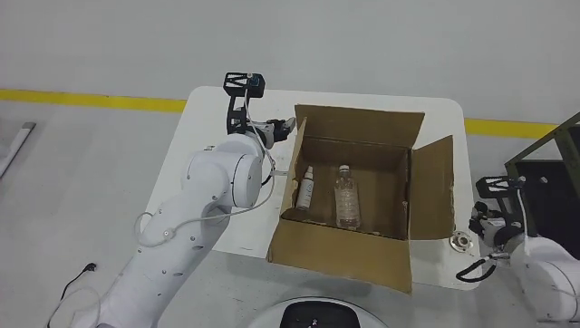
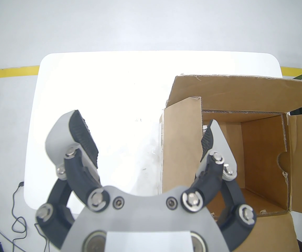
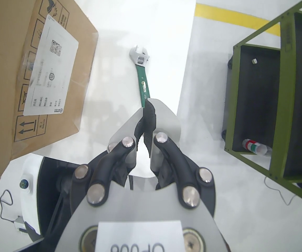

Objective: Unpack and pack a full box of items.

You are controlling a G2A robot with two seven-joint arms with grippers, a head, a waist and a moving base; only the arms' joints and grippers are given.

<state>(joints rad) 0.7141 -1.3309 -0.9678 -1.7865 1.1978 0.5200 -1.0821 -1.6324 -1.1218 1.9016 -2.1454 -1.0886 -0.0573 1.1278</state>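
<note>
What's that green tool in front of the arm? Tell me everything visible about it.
It is an adjustable wrench with a green handle bearing pale print and a bare silvery metal head with an open mouth and thumb wheel. The right gripper has its fingers shut on nothing near the handle's tail end; the wrench's head points straight away from the gripper, seen against the white table beside the labelled wall of the cardboard box. Whether it touches the table is unclear.

Industrial hall: pale floor, yellow line, green cart.
</note>
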